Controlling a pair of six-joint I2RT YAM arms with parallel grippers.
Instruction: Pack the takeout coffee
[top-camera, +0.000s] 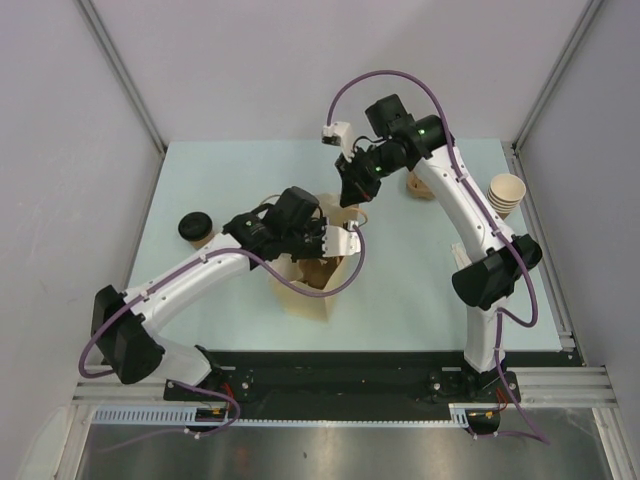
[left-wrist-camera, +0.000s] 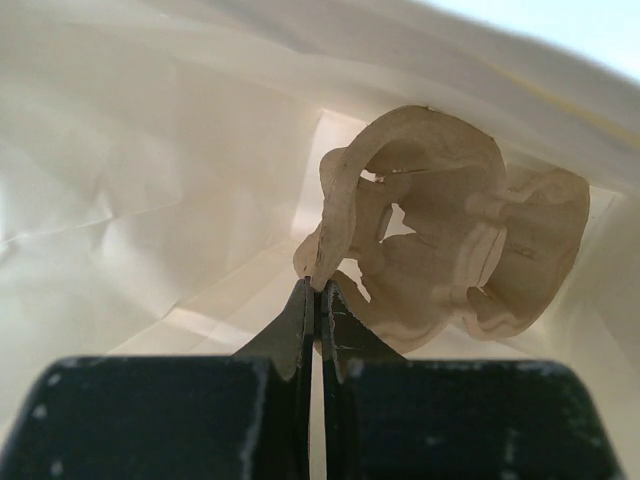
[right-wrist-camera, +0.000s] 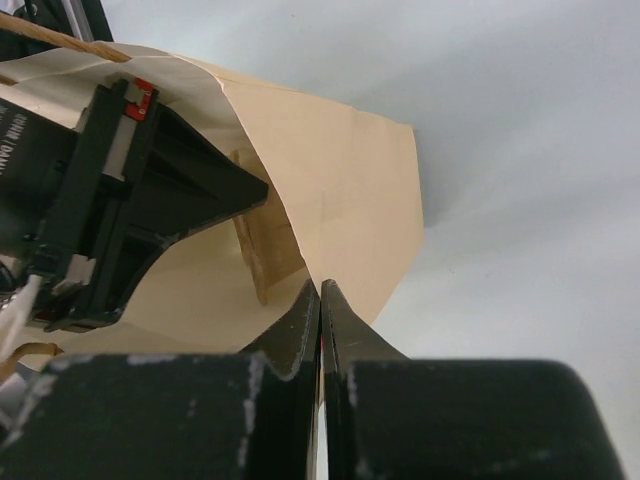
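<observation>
**Both arms busy at the bag, cup sitting off to the right**

The left gripper (left-wrist-camera: 318, 292) is reaching down inside the paper bag (top-camera: 303, 300). Its fingers are squeezing together on the thin edge of a tan cardboard carrier (left-wrist-camera: 450, 270), the moulded kind with cut-outs. The bag's pale inner walls are wrapping all around it.

The right gripper (right-wrist-camera: 320, 292) is coming in from the far side and pinching the bag's top rim, fingers pressed tight with just the paper between them. In its wrist view, the left gripper's black body is sitting right there in the bag's mouth. The bag is standing in the middle of the table (top-camera: 420, 290), mouth facing up.

Nobody is gripping the paper cup (top-camera: 505, 192). It's sitting on the right side of the table, near the right arm's forearm and well apart from the bag. It's standing upright, with its long axis running straight up and down, wide open mouth pointing up and narrow bottom on the table. Ridges down its side are making it look like more than one cup nested together, but I can't tell for sure.

Over on the left, a lidded cup (top-camera: 195, 228) with a black lid is standing upright too, near the left arm.
</observation>
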